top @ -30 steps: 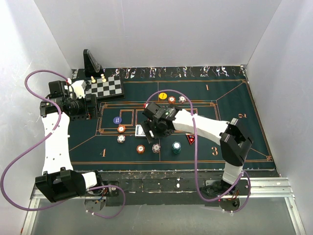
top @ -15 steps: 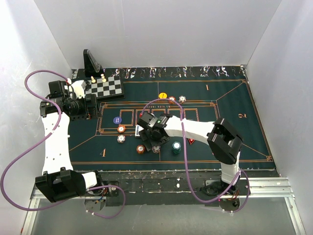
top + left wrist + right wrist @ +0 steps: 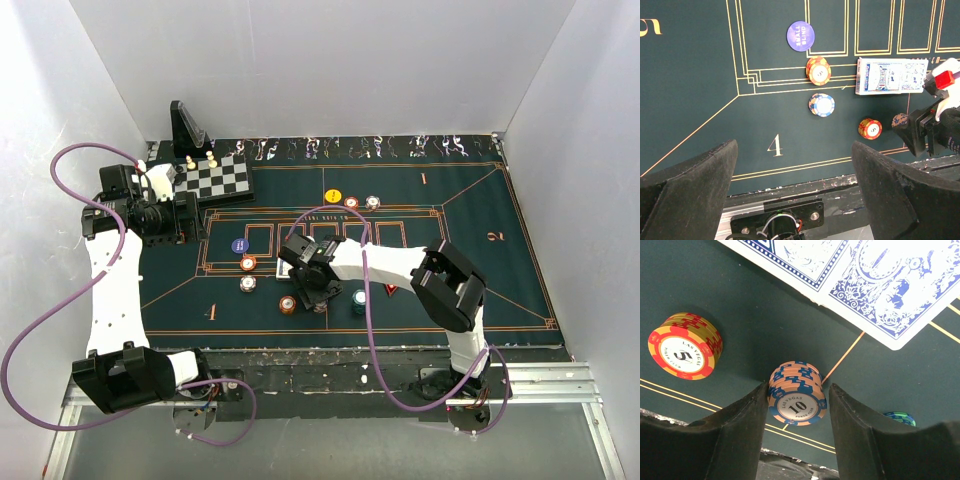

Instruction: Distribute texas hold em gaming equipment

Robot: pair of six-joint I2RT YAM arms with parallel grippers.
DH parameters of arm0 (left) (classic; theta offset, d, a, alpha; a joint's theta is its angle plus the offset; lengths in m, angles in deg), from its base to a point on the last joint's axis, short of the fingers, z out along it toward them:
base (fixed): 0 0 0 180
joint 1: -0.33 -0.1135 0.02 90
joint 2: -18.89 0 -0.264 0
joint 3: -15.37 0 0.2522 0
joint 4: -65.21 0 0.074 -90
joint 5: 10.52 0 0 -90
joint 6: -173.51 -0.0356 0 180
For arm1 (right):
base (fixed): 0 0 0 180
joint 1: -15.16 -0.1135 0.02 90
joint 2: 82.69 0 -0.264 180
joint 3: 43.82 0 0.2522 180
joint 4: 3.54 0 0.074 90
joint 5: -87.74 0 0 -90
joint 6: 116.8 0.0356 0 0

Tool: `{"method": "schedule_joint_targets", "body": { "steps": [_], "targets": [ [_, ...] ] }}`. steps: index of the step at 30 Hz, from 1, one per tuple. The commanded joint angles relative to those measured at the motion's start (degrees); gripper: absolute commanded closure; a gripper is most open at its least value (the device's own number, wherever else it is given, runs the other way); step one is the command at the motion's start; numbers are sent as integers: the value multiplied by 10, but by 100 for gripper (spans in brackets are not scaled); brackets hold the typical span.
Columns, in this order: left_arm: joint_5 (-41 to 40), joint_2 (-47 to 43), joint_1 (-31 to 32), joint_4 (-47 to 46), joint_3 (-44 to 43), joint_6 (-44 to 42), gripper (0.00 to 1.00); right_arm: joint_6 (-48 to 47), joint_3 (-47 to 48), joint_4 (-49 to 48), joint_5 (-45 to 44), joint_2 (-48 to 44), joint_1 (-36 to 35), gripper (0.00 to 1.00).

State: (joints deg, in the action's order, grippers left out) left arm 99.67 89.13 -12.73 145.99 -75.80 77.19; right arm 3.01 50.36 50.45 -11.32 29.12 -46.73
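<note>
Okay, my right claw (image 3: 797, 388) straddles the pale ten-chip stack (image 3: 797, 402), one finger close at each side of it; whether the pads actually press it I cannot tell. An orange five-chip stack (image 3: 684, 346) sits to the claw's left, the blue-backed cards (image 3: 865, 280) lie just beyond its tips, and a teal chip (image 3: 900, 418) peeks out to its right. My left claw (image 3: 795, 187) hangs spread wide, with the purple disc (image 3: 800, 35) well ahead of it.

Matt dark-green cloth mat (image 3: 740, 290), glossy printed paper cards (image 3: 875, 280), smooth plastic-looking chip stack (image 3: 797, 402) with shiny label
</note>
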Motion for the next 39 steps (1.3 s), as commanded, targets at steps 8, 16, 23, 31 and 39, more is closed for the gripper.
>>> {"method": "schedule_joint_targets", "body": {
  "steps": [8,16,23,31,39],
  "targets": [
    [2,-17,-5,4,-15,-2,2,4,4,-10,-1,-3,3,54],
    [0,-17,-4,6,-18,-3,2,8,-8,-26,32,-37,20,62],
    [-2,-18,-5,7,-20,-4,2,8,-4,-22,37,-48,27,65],
    [-2,-16,-5,5,-22,-5,2,-1,21,7,21,-110,62,66],
    [-3,-22,-5,0,-9,-6,2,-5,-3,20,12,-130,94,66]
  ]
}}
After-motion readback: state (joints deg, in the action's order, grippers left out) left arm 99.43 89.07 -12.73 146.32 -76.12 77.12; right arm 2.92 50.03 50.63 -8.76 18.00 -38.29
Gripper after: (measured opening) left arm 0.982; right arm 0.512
